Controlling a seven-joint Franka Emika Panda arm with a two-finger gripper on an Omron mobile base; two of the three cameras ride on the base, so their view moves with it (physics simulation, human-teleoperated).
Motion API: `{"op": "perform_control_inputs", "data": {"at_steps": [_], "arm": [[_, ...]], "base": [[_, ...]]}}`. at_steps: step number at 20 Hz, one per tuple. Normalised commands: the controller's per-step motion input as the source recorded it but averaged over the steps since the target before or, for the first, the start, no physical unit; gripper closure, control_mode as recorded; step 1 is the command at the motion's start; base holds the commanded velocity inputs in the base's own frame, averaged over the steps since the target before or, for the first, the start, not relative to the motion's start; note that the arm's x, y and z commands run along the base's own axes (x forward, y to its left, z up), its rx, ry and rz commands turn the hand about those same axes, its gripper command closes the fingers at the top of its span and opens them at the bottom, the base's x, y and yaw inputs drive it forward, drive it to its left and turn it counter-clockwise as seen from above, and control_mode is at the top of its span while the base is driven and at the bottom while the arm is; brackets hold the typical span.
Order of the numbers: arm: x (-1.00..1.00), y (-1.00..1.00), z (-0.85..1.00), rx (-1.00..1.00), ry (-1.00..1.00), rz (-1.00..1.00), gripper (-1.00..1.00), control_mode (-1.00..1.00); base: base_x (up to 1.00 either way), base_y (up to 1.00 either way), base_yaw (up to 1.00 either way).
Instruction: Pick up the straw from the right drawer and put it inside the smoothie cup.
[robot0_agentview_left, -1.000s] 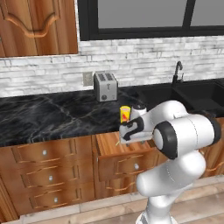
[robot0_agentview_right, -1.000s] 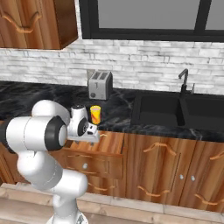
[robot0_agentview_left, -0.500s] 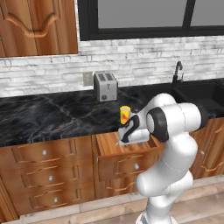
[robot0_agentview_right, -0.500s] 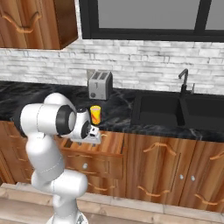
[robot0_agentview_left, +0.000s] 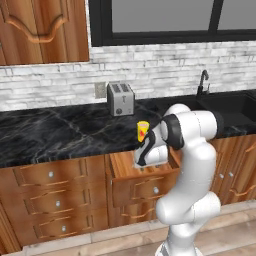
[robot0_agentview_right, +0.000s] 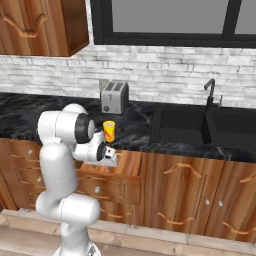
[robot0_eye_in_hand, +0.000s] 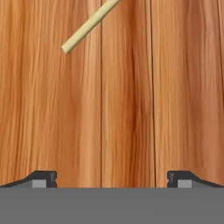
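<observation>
The straw (robot0_eye_in_hand: 89, 24), a thin pale tan stick, lies slanted on the plank floor of the right drawer (robot0_eye_in_hand: 131, 109); one end of it shows at the top of the hand view, ahead of my fingertips (robot0_eye_in_hand: 41, 178). My gripper (robot0_eye_in_hand: 112, 178) is open with nothing between its fingers, pointing down into the pulled-out right drawer (robot0_agentview_left: 140, 187) (robot0_agentview_right: 117, 189). The gripper (robot0_agentview_left: 140, 164) (robot0_agentview_right: 112, 161) hangs just under the counter's edge. The smoothie cup (robot0_agentview_left: 142, 131) (robot0_agentview_right: 108, 131), yellow-orange with a red mark, stands upright on the black counter right behind the hand.
A silver toaster (robot0_agentview_left: 121, 98) (robot0_agentview_right: 114, 97) stands at the back of the black marble counter (robot0_agentview_left: 60, 132). A sink (robot0_agentview_right: 200, 125) with a dark faucet (robot0_agentview_right: 212, 92) lies to the right. Stacked drawer fronts (robot0_agentview_left: 55, 200) sit to the left of the open drawer.
The arm's elbow has swung in toward the counter and a little higher. The hand stays over the open drawer, and the jaws are as wide as before.
</observation>
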Motion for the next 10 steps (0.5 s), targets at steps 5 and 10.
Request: {"op": "perform_control_inputs", "data": {"at_steps": [5,10], "arm": [[0.18,0.00,-0.38,0.00,0.00,0.00,-1.00,-1.00],[0.00,0.00,-0.29,0.00,0.07,0.00,-1.00,-1.00]], "base": [[0.00,0.00,0.00],[0.00,0.00,0.00]]}}
